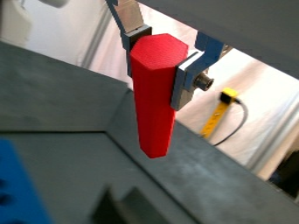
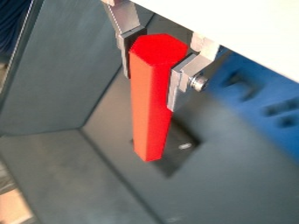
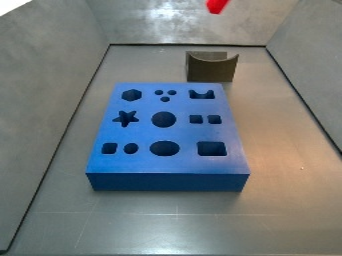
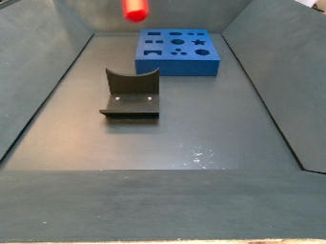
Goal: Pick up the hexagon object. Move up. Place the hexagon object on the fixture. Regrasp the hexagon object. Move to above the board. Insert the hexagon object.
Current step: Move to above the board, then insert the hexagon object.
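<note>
You have the hexagon [image 1: 155,96] clamped near its top end between the two silver fingers [image 1: 131,22] of the gripper [image 1: 162,51], which are closed against its opposite sides; the red bar hangs straight down from them in both wrist views [image 2: 151,96]. It is up in the air, touching nothing below. In the side views you see only its lower tip at the very top edge of the frame [image 3: 217,6] [image 4: 133,10]; the gripper itself is out of those pictures.

Below it, in a wrist view, lies the dark fixture [image 2: 177,150] on the floor. In a side view the fixture [image 3: 211,66] stands just beyond the far end of the board [image 3: 167,170], apart from it, its curved notch at the top. The blue board lies flat, its cut-outs unfilled.

The floor [image 4: 192,133] is a matt grey sheet with a faint sheen and a few bright specks, walled by sloping grey panels [image 3: 60,90]. Past the wall, a wrist view shows a yellow bar [image 1: 218,118] against a pale background.
</note>
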Available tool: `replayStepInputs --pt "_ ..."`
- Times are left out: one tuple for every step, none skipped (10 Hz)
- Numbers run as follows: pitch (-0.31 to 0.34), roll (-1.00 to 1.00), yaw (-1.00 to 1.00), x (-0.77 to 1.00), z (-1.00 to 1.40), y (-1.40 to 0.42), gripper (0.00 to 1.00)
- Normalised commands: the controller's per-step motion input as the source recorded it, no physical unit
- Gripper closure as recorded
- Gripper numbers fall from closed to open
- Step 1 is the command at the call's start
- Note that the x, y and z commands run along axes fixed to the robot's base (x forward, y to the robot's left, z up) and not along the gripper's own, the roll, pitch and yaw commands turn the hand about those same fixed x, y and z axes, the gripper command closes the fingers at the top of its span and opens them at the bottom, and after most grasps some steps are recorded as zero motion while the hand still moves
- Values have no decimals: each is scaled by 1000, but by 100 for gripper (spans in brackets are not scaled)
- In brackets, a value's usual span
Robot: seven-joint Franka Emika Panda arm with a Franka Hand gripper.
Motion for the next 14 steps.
replayStepInputs --pt "-91 -1000 -71 -1000 541 -953 100" --pt "-96 -1000 -79 -1000 552 -943 100" --pt "-94 -1000 -87 -993 529 -882 100" --pt "-91 -1000 -93 -808 419 -691 100" --pt "-88 -1000 -98 -450 213 -326 100" --pt "-77 -1000 -101 -263 103 -165 100" --pt "-68 -1000 -102 -149 63 -74 100" --pt "-72 -1000 -106 -119 42 -47 100" --pt "-81 -985 -93 -90 14 12 100" --pt "-79 -827 -77 -79 9 25 100" --pt "-66 -523 -37 -67 2 28 100" --pt "-57 -395 -30 -56 2 20 100" --pt "-33 -227 -20 -34 0 12 100" --pt "-19 0 0 37 -129 -97 100"
